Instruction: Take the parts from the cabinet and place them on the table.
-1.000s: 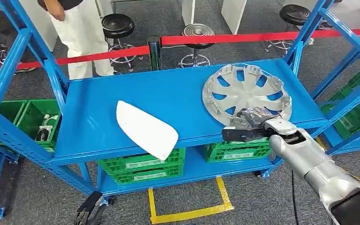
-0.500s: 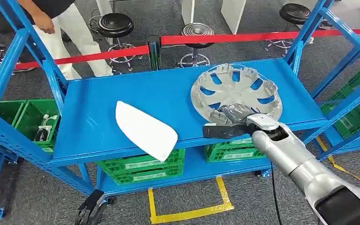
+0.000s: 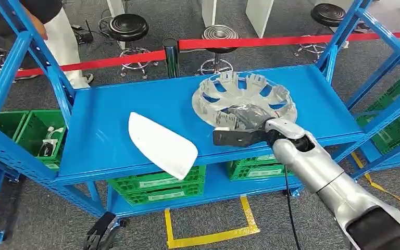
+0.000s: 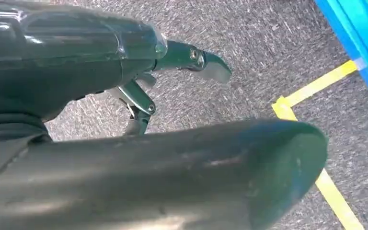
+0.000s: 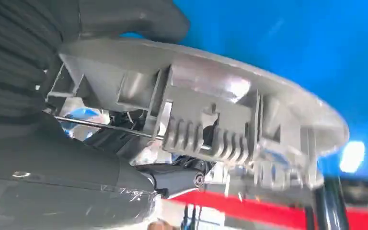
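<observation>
While R robot hand (image 3: 250, 130) grips hubcap (image 3: 239, 94) rim, no legible labels; L robot hand (image 4: 139, 72) open.

No writing can be read; the pale labels on the green crates (image 3: 159, 187) under the shelf are blurred.

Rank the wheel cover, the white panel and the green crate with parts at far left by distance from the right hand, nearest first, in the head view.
From the right hand:
1. Wheel cover, gripped at its near rim.
2. White panel, to the hand's left on the blue shelf.
3. Green crate, far left, beyond the shelf's end.
</observation>
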